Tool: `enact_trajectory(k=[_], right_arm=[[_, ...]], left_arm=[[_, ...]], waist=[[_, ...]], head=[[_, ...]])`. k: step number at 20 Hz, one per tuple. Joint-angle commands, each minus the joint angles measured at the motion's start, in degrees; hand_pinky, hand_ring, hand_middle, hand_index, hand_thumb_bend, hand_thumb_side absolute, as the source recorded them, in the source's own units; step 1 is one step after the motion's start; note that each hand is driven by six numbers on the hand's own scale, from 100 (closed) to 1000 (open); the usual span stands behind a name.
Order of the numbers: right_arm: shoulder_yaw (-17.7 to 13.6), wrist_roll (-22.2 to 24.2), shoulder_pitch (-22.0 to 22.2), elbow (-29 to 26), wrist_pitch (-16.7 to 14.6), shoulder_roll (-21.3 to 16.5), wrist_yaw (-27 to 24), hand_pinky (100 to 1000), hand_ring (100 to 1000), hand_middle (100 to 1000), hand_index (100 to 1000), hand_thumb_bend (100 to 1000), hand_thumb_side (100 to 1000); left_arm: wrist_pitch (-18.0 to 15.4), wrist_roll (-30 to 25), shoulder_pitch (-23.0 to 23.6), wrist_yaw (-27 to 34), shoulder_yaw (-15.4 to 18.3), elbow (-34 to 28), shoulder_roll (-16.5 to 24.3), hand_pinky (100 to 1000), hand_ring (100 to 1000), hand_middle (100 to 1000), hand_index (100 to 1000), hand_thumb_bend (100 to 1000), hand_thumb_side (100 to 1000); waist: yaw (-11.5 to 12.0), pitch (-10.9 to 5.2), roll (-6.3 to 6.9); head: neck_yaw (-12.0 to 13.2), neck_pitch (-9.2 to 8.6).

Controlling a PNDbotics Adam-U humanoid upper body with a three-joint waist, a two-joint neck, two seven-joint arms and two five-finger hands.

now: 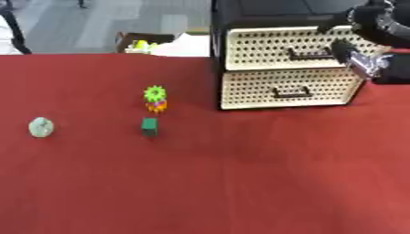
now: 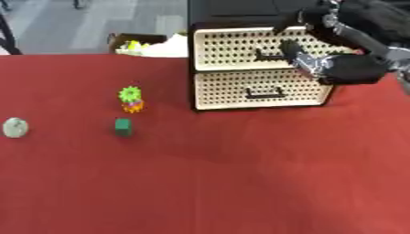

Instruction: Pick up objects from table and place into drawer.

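A black cabinet (image 1: 264, 13) stands at the back right of the red table (image 1: 240, 173), with two cream perforated drawers. Both the upper drawer (image 1: 264, 43) and the lower drawer (image 1: 248, 89) look closed. My right hand (image 2: 336, 66) comes in from the upper right and hovers in front of the upper drawer, fingers (image 2: 291, 47) curled together close to its dark handle (image 2: 268, 55); contact is unclear. Left of the cabinet lie a green-and-orange gear toy (image 1: 154, 98), a green cube (image 1: 149, 126) just in front of it, and a pale green round object (image 1: 41, 127) far left.
Beyond the table's far edge sits a cardboard box (image 1: 140, 39) with something yellow-green in it, and a white item (image 1: 186, 45) beside the cabinet. Broad red tabletop stretches in front of the objects and the drawers.
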Motion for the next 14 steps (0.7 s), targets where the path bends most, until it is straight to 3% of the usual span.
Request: enact_trajectory(k=[1,14], right_arm=[[-0.2,0.3,-1.2,2.0,-0.4,-1.5,1.2,100,100,100,788,100,1000],[0.9,0.8,-2.9,7.9,-0.9,0.2,4.0,100,100,100,792,100,1000]], left_arm=[[0.0,-0.2,-0.8,0.0,-0.1,-0.7,0.8,668,697,719,816,100,863],[0.1,-0.2,-0.9,0.1,-0.1,-0.7,0.6,668,698,720,817,100,865]], waist=[[0.2,-0.8,-0.08],[0.5,-0.64,-0.19]], head=[[-0.2,-0.77],[-0.4,-1.0]])
